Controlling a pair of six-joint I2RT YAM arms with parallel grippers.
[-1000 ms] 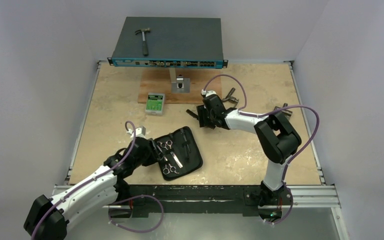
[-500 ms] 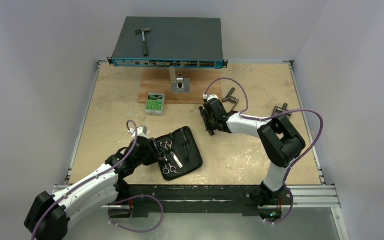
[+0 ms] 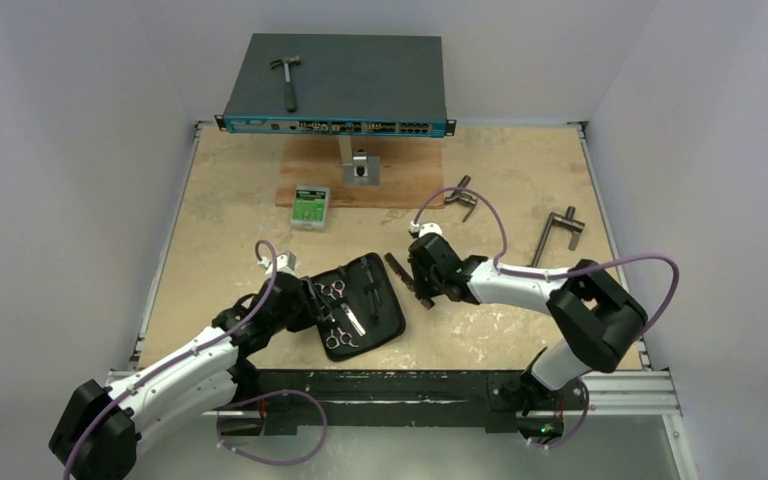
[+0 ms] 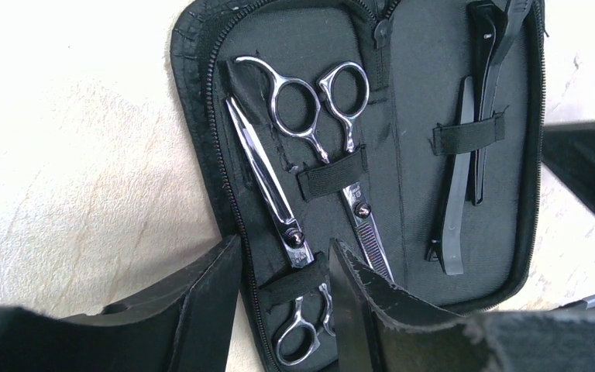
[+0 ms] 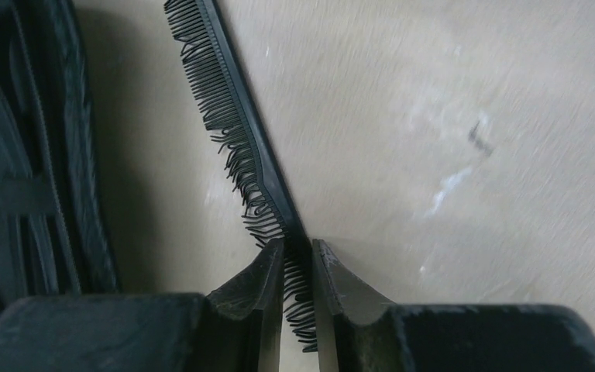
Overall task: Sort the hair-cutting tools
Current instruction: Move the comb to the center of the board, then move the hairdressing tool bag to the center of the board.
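The table (image 3: 240, 200) and the grey switch box (image 3: 360, 85) at its far edge looked just as they had a second before, with the hammer (image 3: 287, 80) lying on the box's lid. What differed was my right arm. It had swung back from the middle of the table towards me. That left the two T-handle tools (image 3: 463, 193) (image 3: 557, 232) in plain sight behind it.

My left arm had not shifted. The black case (image 3: 396, 322) lay open and flat in the same spot in front of it.

My right gripper (image 5: 298, 248) had drawn nearly shut, pinching one end of the comb (image 5: 232, 116) between its fingers. The comb had come along with it and now lay just beside the case's right edge, apart from it, its teeth turned towards the case. I could not tell whether it rested on the table or hung just above.

My left gripper (image 4: 283, 256) stayed about half open, gripping nothing. One finger was outside the case's rim and the other was over the lining.

Both scissors (image 4: 354, 209) (image 4: 267, 178) sat strapped in the left half of the case, their handles at opposite ends. The hair clips (image 4: 480, 139) sat under a strap in the right half.
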